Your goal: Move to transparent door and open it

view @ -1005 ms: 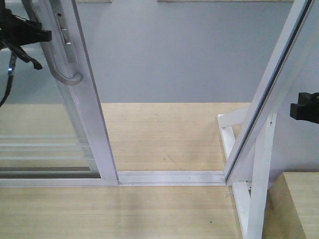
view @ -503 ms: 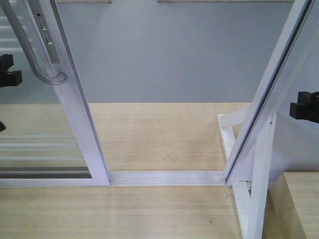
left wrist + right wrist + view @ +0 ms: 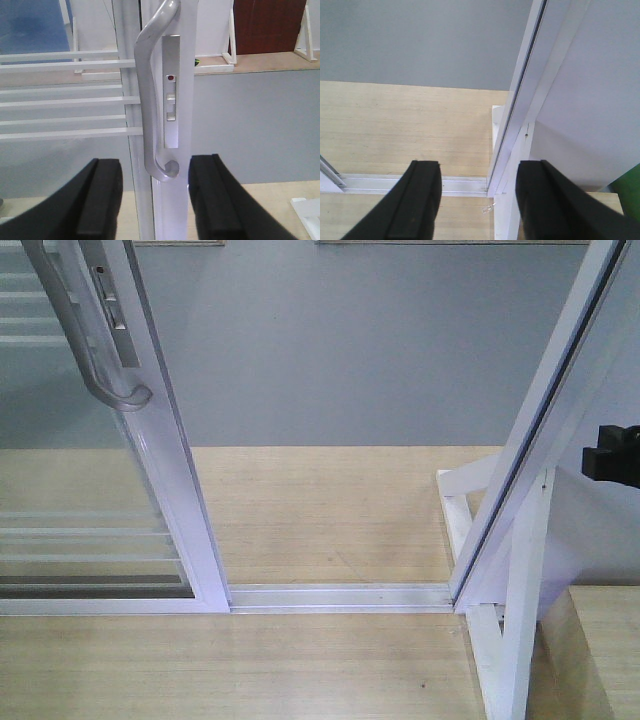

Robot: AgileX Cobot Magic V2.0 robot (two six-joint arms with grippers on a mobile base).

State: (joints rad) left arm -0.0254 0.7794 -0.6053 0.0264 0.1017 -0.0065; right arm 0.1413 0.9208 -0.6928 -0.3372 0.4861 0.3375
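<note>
pale wood floor, grey wall; transparent door, curved grey handle; my left gripper and right gripper both spread, empty.

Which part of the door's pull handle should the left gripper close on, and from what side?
Grip the straight upright bar of the handle, coming head-on, level. It stands off the door frame, and the open left gripper is still well short of it.
</note>
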